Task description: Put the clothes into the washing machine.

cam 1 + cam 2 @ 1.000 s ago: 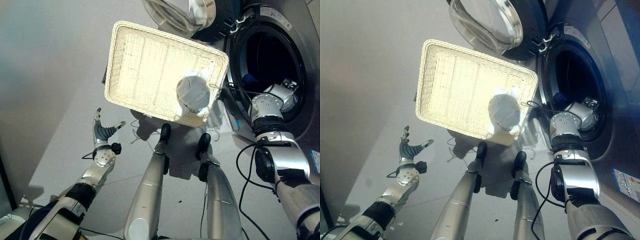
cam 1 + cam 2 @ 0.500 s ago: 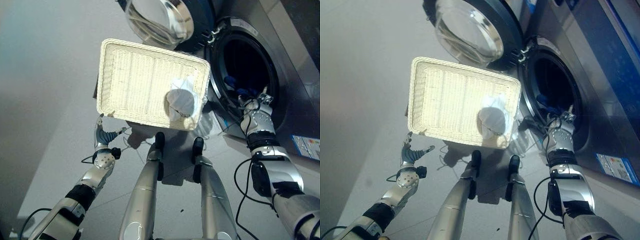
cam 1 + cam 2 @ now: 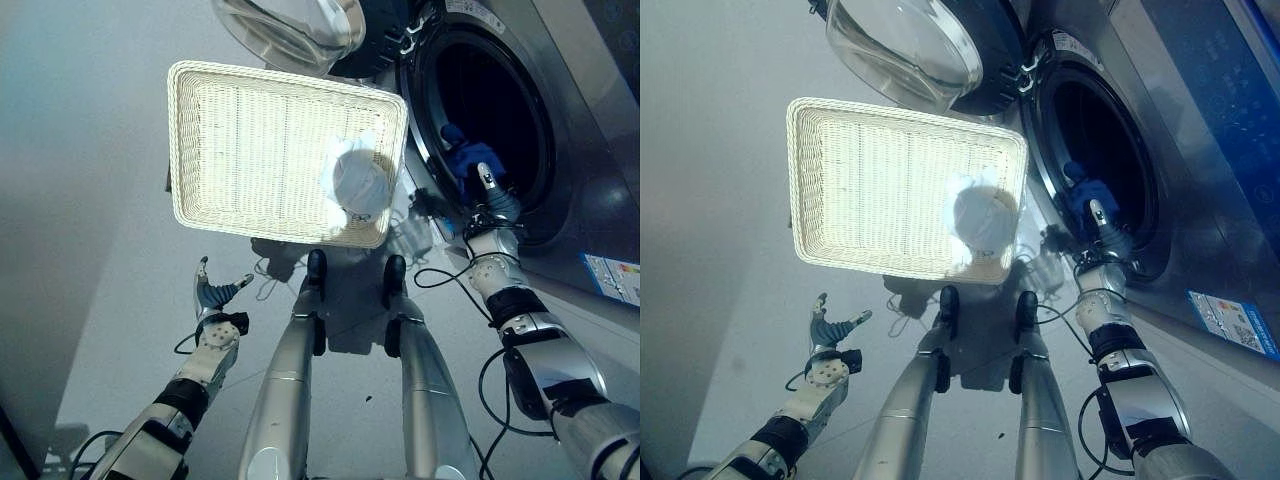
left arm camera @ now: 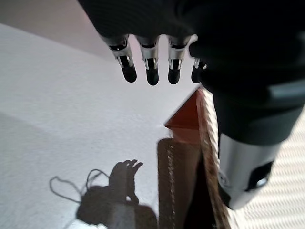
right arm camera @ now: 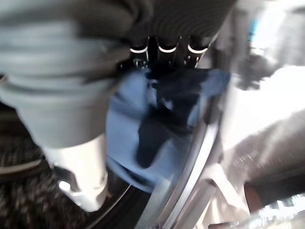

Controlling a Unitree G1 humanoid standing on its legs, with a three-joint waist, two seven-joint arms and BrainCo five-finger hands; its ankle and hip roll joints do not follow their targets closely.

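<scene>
Blue cloth point(image 3: 462, 160) at washer point(image 3: 560, 120) rim | right hand point(image 3: 490, 195) pinching it | left hand point(image 3: 215, 292) spread, empty

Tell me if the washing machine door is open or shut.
Open. The glass door is swung away from the dark drum opening, and the right hand reaches a blue cloth at its rim.

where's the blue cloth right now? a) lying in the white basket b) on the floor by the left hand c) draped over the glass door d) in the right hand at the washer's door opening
d: the blue cloth is pinched in the right hand at the rim of the washing machine opening; the basket holds a white cloth.
</scene>
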